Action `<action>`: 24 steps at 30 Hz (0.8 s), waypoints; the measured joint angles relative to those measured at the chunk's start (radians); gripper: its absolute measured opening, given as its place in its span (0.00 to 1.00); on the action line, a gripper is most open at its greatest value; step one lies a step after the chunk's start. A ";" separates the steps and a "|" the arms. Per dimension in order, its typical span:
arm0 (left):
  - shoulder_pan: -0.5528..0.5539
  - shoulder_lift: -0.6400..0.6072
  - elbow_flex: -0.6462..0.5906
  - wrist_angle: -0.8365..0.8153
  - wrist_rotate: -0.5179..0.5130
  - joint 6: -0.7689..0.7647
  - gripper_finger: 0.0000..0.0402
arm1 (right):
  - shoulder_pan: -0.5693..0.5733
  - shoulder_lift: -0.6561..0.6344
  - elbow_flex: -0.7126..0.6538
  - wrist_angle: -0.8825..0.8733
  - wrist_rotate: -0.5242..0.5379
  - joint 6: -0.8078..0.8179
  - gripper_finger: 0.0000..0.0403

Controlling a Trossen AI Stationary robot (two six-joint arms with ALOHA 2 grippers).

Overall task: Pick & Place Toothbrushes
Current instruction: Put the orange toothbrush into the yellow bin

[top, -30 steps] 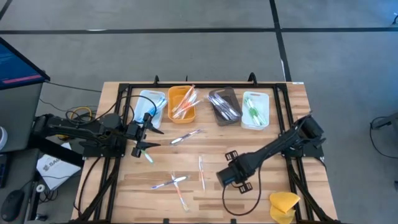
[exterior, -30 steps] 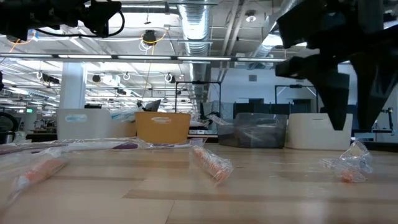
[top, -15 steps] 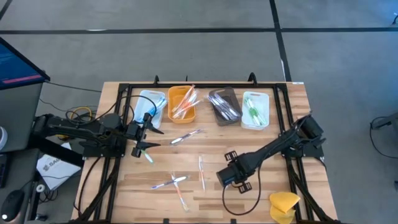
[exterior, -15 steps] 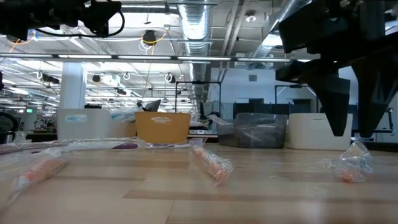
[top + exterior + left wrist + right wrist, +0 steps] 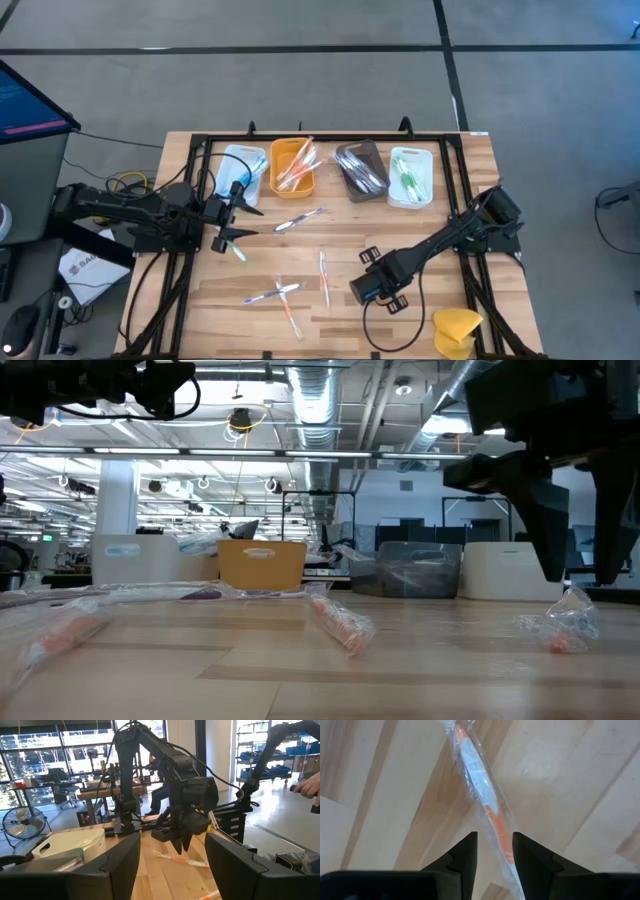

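Several wrapped toothbrushes lie flat on the wooden table: an orange-and-white one, a crossed pair, a purple-and-white one, an orange one and a blue-green one. My right gripper points down, open by a narrow gap, hovering over the orange-and-white toothbrush, which runs in line with the gap. In the low view its fingertips stay clear of the table. My left gripper waits level and open at the table's left side.
Four small trays holding toothbrushes stand in a row at the far edge: pale blue, orange, dark and white. A yellow sponge-like lump sits at the near right corner. Black frame rails border the table.
My right gripper has rolled slightly about its downward-pointing line above the orange-and-white toothbrush. The gap between its fingers is unchanged, and no toothbrush has moved.
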 joint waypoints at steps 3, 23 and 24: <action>0.000 0.000 0.000 0.000 0.000 0.000 0.54 | -0.001 0.000 -0.044 0.061 0.000 0.000 0.29; 0.000 0.000 0.000 0.000 0.000 0.000 0.54 | -0.033 -0.008 -0.187 0.219 -0.013 0.015 0.29; 0.000 0.000 0.000 0.000 0.000 0.000 0.54 | -0.032 -0.008 -0.187 0.219 -0.012 0.016 0.28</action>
